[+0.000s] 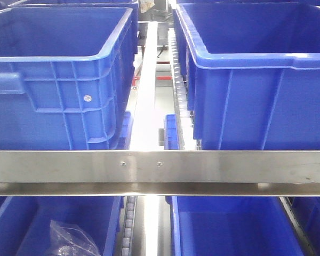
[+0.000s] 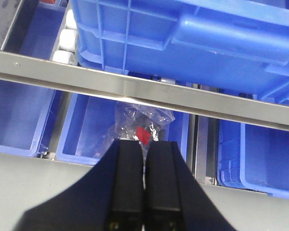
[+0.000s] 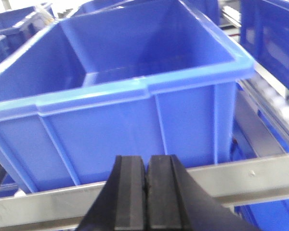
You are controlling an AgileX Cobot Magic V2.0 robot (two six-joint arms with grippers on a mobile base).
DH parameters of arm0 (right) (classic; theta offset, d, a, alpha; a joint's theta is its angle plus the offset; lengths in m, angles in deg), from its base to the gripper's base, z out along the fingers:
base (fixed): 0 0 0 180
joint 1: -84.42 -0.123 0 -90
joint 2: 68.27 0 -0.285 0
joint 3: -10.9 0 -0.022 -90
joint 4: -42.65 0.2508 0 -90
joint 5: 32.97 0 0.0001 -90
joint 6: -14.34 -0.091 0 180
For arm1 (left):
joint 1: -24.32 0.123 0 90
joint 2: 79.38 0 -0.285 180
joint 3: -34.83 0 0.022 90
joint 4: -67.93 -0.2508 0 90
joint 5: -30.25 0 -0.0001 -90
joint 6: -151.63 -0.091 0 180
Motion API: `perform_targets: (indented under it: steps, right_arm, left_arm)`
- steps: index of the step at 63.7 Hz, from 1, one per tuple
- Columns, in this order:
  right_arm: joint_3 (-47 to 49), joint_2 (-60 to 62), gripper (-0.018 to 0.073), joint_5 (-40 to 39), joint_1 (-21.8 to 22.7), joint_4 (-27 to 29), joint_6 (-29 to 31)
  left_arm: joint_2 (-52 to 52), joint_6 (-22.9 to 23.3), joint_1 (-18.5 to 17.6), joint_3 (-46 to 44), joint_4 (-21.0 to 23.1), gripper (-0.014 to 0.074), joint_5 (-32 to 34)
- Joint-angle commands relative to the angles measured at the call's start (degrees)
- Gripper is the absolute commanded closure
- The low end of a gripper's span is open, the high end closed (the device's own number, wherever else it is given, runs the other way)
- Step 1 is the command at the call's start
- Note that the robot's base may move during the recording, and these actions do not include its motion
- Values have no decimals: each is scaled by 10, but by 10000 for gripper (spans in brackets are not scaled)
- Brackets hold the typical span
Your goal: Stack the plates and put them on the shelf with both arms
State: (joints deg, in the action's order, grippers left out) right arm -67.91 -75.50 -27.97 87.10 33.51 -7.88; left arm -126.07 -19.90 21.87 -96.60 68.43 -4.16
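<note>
No plate shows in any view. The shelf's steel front rail [image 1: 160, 166] runs across the front view, with white roller tracks [image 1: 177, 69] behind it. The rail also crosses the left wrist view [image 2: 149, 89] and the right wrist view [image 3: 260, 179]. My left gripper [image 2: 145, 144] is shut and empty, over a grey surface just before the shelf. My right gripper [image 3: 146, 161] is shut and empty, level with the rail and in front of a blue crate [image 3: 135, 96].
Big blue crates stand on the upper level at left [image 1: 58, 80] and right [image 1: 256, 80]. Lower blue bins [image 2: 101, 125] hold a clear plastic bag with a red piece [image 2: 143, 126]; the bag also shows in the front view [image 1: 69, 240].
</note>
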Motion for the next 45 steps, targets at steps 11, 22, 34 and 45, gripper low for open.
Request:
perform_targets:
  steps: [11,22,34,45]
  right_arm:
    - [-1,11,503,-44,4,1,1]
    - [-1,11,503,-50,4,3,1]
    - [-1,11,503,-50,4,26,32]
    - [-1,11,503,-42,3,73,91]
  left_arm:
    - [1,3,-3,-16,3,514,41]
    - [1,3,-3,-16,3,514,41]
    - [1,3,-3,-16,3,514,41]
    - [1,3,-3,-16,3,514,41]
